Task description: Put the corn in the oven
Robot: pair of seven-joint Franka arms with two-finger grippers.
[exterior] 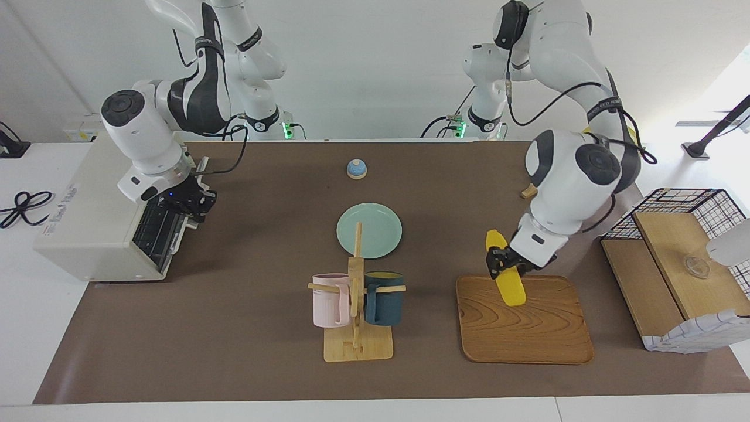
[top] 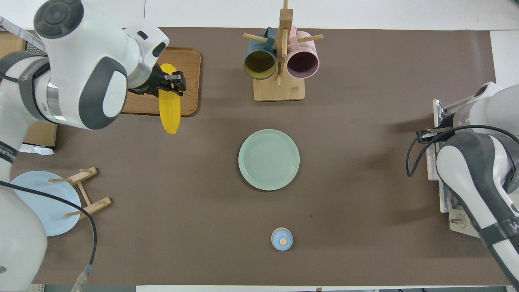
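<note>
Left end effector [exterior: 505, 264] grips corn [exterior: 506, 275] above tray [exterior: 523, 328]; right end effector [exterior: 188, 202] at oven [exterior: 99, 223] door, grip state unclear. Transfer to oven remains.

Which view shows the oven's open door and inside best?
The facing view: the oven shows its whole body, the door dropped open and the dark rack inside, with the right gripper at the opening. The overhead view catches only the oven's edge, mostly covered by the right arm.

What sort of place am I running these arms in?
Probably a lab bench set up as a mock kitchen: a toaster oven, a mug rack and a toy corn held by the left gripper.
</note>
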